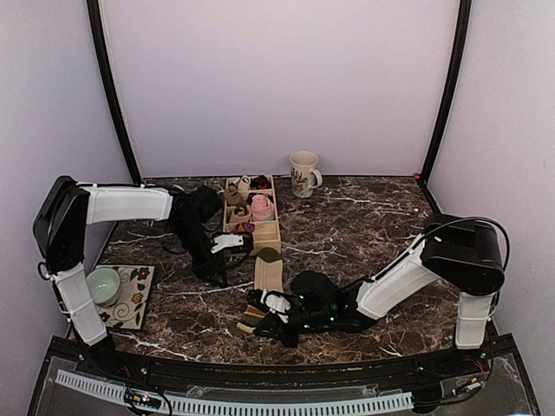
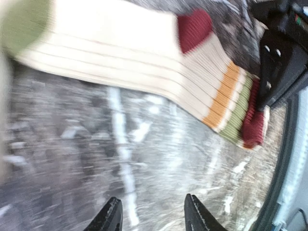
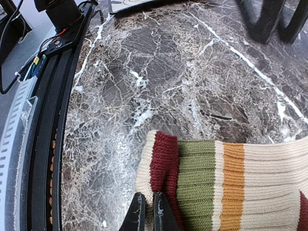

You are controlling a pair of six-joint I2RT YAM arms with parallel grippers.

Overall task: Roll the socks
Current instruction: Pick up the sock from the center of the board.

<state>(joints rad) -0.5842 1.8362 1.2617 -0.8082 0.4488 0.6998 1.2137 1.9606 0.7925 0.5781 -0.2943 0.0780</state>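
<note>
A sock lies on the table, lengthwise near to far, its near cuff pinched by the right end effector; the left end effector, half-open and empty, hovers left of the far toe.

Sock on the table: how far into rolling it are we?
Done: the sock lies stretched out on the table, and a few bundles sit in the wooden organizer. In hand: the right fingers are shut on its maroon cuff; the left fingers are open, holding nothing. Left: no turn is rolled yet, so the whole roll remains.
</note>
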